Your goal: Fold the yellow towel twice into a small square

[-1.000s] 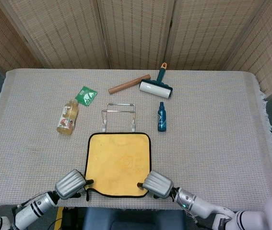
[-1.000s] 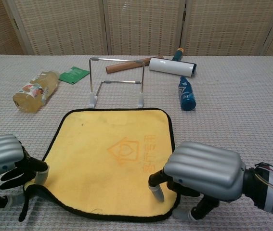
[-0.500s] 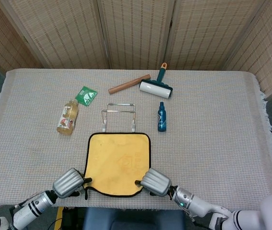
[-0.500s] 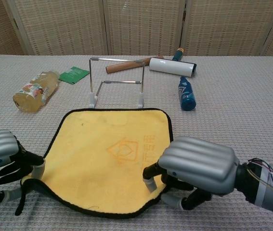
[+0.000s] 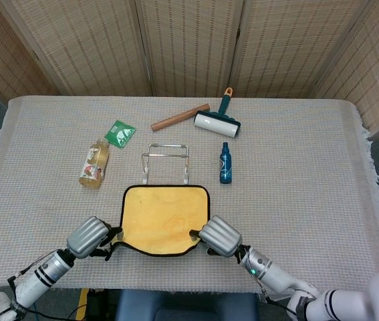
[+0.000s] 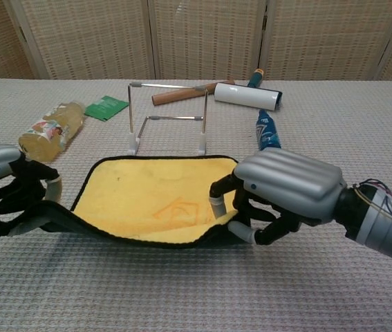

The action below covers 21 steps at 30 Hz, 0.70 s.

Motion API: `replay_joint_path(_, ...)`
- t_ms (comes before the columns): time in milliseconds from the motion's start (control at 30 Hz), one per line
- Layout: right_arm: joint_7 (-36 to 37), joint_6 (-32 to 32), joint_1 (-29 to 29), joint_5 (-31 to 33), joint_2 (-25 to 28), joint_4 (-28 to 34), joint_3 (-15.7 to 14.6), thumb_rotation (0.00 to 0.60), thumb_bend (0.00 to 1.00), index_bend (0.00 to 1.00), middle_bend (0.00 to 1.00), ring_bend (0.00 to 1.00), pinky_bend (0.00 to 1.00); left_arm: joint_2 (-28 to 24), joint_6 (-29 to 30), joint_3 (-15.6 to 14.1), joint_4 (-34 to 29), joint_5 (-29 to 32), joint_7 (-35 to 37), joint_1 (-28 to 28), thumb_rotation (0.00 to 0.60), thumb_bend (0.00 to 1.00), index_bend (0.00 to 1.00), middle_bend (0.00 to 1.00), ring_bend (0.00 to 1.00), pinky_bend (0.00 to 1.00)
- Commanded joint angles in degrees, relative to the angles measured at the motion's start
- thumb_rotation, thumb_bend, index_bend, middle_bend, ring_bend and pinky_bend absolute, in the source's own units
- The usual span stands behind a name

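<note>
The yellow towel with black trim lies at the table's near middle; its far edge rests on the cloth and its near edge is raised off it. My left hand pinches the near left corner. At the near right corner my right hand pinches the towel, its back hiding the corner itself. Between the two hands the lifted edge sags in a shallow curve.
A wire rack stands just beyond the towel. A blue spray bottle lies to its right, and a juice bottle and green packet to its left. A wooden stick and lint roller lie farther back.
Both hands have lifted the towel's near edge and carried it away from me toward the far edge. The flat part of the towel now looks shorter.
</note>
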<state>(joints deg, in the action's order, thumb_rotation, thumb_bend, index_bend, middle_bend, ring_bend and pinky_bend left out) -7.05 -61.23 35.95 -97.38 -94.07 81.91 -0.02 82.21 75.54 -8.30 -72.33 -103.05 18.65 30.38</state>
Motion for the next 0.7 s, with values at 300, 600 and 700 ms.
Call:
replay_joint_path(300,-2.9,1.6,1.5,5.7,-2.2,-2.5,4.5,0.6,0.53,0.59,0.9,1.0,1.0,-2.5,-10.5,5.2,-1.9,9.1,7.7,4.7,0.6,0.43,0.58,0.9,0.82,0.86)
replay_joint_path(600,-5.6,3.6,3.6,8.7,-4.1,-4.9,6.6,0.6,0.53,0.59,0.9,1.0,1.0,-4.0,-18.2,7.5,-2.2,13.4,10.6,8.2,0.6,0.43,0.57,0.9,0.82,0.86)
replay_joint_path(700,-6.2,3.9,3.9,9.7,-4.7,-6.0,7.0,0.6,0.53,0.59,0.9,1.0,1.0,-4.2,-20.3,8.0,-1.6,13.9,10.7,9.5,0.6,0.43,0.57,0.9,0.82,0.86)
